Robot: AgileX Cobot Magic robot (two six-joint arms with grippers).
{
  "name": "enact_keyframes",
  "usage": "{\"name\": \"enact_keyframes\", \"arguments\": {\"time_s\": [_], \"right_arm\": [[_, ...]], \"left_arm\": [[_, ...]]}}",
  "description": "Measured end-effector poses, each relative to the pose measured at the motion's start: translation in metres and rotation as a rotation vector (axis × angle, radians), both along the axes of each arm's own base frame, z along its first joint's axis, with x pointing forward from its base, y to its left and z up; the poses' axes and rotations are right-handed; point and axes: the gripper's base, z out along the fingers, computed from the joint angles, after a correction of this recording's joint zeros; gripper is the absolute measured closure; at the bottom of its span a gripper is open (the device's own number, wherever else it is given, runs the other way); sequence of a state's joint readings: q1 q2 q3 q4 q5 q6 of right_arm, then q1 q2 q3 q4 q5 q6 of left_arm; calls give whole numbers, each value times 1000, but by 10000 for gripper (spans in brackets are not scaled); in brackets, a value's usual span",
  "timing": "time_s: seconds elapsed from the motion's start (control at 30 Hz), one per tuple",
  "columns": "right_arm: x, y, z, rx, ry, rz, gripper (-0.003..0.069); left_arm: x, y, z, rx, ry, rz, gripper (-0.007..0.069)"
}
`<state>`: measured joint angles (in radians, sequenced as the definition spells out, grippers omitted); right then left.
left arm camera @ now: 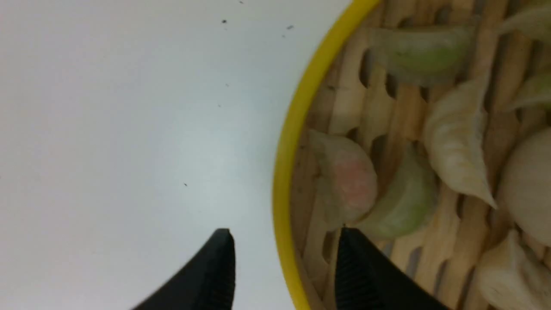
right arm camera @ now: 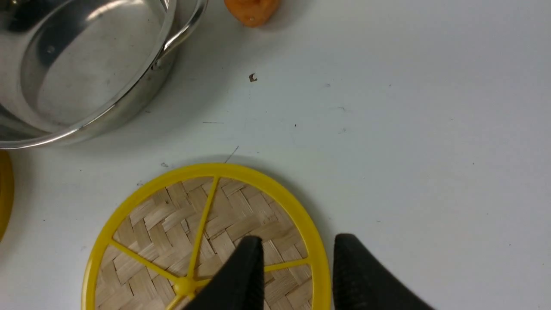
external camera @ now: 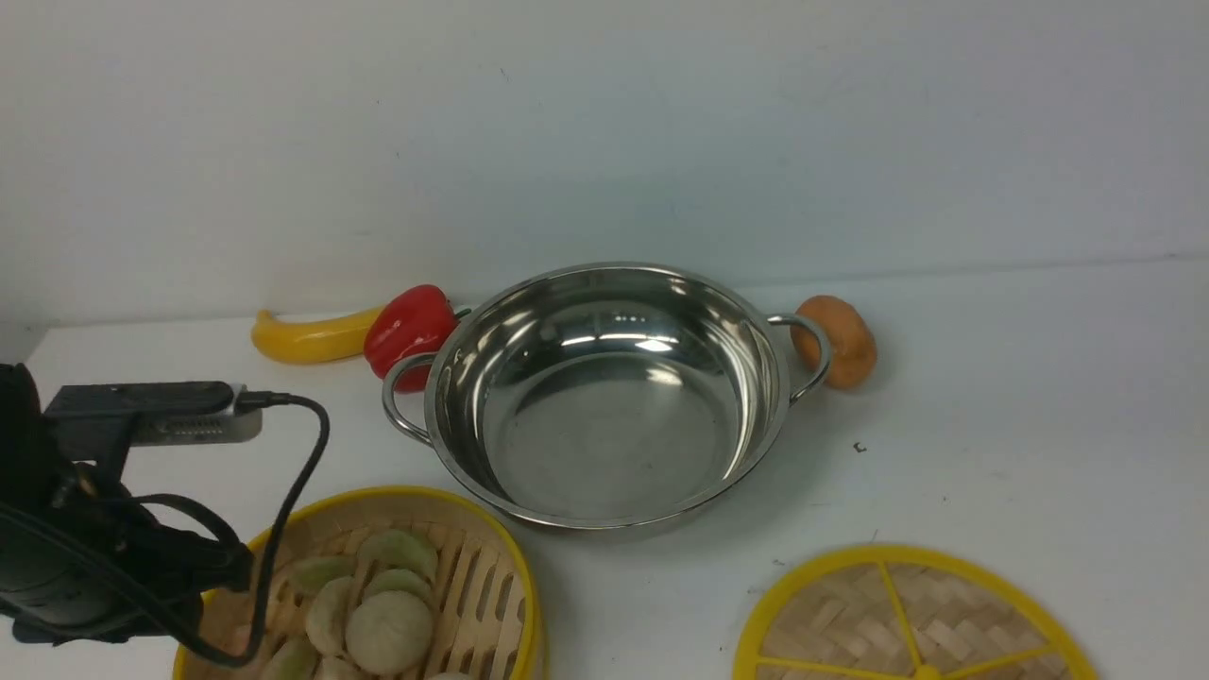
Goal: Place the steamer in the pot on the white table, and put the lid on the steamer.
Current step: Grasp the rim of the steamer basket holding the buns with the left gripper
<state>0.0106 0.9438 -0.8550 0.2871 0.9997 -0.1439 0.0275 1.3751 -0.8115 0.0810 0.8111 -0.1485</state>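
Observation:
The steamer [external camera: 444, 586] sits on the white table [external camera: 992, 416] at the front left, with pale green and white dumplings and buns inside. The empty pot [external camera: 604, 397] stands behind it at the centre. The lid [external camera: 878, 614] lies flat at the front right. My left arm [external camera: 85, 538] is at the steamer's left edge. In the left wrist view my left gripper [left arm camera: 284, 243] is open, one finger outside and one inside the steamer's yellow rim [left arm camera: 286, 172]. My right gripper [right arm camera: 297, 245] is open, high above the lid; it is out of the front view.
A yellow curved vegetable [external camera: 302, 338] and a red bell pepper [external camera: 408, 331] lie just behind the pot's left handle. An orange-brown lump [external camera: 841, 340] touches its right handle. A pale wall runs along the back of the table.

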Motion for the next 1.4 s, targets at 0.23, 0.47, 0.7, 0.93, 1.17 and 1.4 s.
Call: {"name": "enact_keyframes", "arguments": {"time_s": [0.23, 0.47, 0.7, 0.93, 1.17, 1.4], "right_arm": [[0, 0, 0, 3, 1, 0, 416], [0, 0, 0, 3, 1, 0, 416], [0, 0, 0, 3, 1, 0, 416], [0, 0, 0, -1, -1, 5, 416], [0, 1, 0, 0, 3, 8, 416], [-1, 1, 0, -1, 5, 8, 416]], "left_arm": [[5, 15, -8, -47, 8, 5, 321], [19, 13, -30, -103, 24, -21, 321], [29, 14, -56, -109, 88, -23, 335], [33, 17, -69, -76, 119, -51, 594], [36, 27, -53, 22, 220, -93, 596], [29, 41, 4, 164, 266, -116, 594]]}}
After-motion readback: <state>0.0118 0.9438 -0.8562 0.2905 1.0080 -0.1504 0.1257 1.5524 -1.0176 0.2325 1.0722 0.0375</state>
